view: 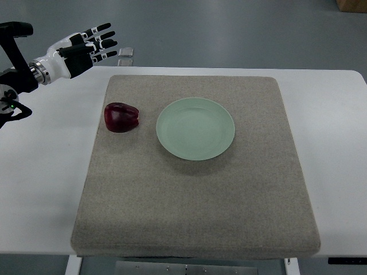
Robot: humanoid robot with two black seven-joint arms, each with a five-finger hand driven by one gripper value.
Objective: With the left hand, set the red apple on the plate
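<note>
A dark red apple lies on the grey mat, near the mat's left edge. A pale green plate sits just to the right of the apple, apart from it, and holds nothing. My left hand is raised at the far left, above the table's back edge and well behind the apple. Its fingers are spread and it holds nothing. The right arm does not show.
The mat lies on a white table. A small clear object lies on the floor just past the table's back edge, to the right of my left hand. A brown box corner shows at the top right.
</note>
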